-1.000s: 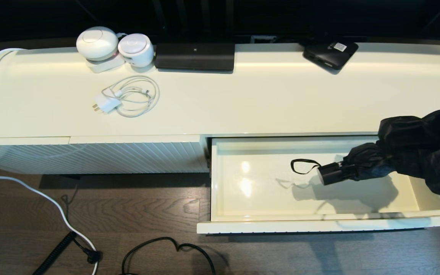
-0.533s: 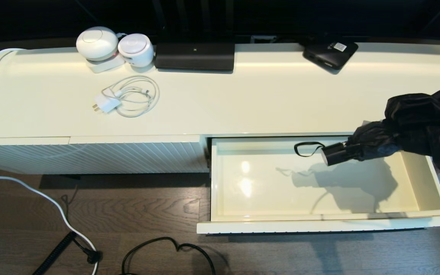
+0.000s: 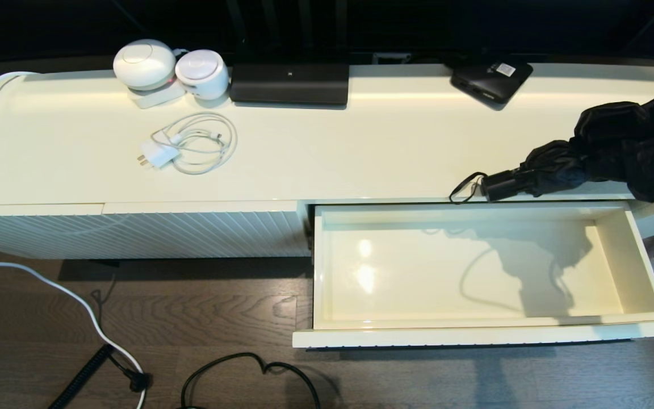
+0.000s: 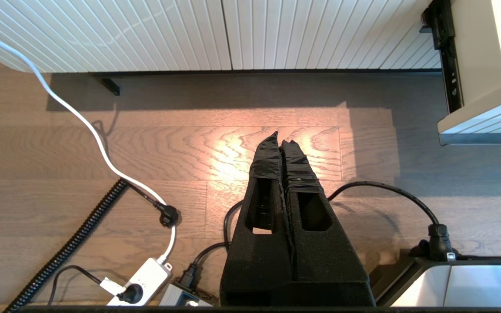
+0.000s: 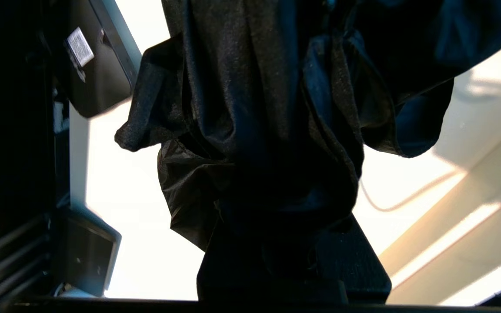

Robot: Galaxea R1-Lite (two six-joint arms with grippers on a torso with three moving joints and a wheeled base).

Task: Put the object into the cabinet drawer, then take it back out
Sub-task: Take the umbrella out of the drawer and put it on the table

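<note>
**Umbrella held above the cabinet top, drawer standing open**

The right hand [image 5: 276, 243] is clamped on the bunched fabric of the black folding umbrella [image 3: 599, 147], which shows in the right wrist view as dark cloth spilling out over the fingers; in the head view the hand itself is hidden behind that cloth at the right edge. The umbrella lies roughly level over the right end of the cabinet top [image 3: 361, 147], its short cylindrical handle [image 3: 500, 185] pointing left over the top's front edge and its thin wrist loop [image 3: 463, 190] dangling over that edge; whether the handle touches the surface cannot be told. The cabinet drawer [image 3: 474, 332] below it is pulled fully out, its glossy cream interior bare apart from the umbrella's shadow.

The left hand [image 4: 282, 139] hangs parked over the wooden floor [image 4: 189, 152] with its fingers pressed together, holding nothing (cables and a power strip lie beneath it).

On the cabinet top, well apart from the umbrella, sit a flat black box with a white label [image 3: 491, 79], a wide black device [image 3: 290, 84], two white rounded gadgets [image 3: 171, 68] and a coiled white charger cable [image 3: 191, 145].
</note>
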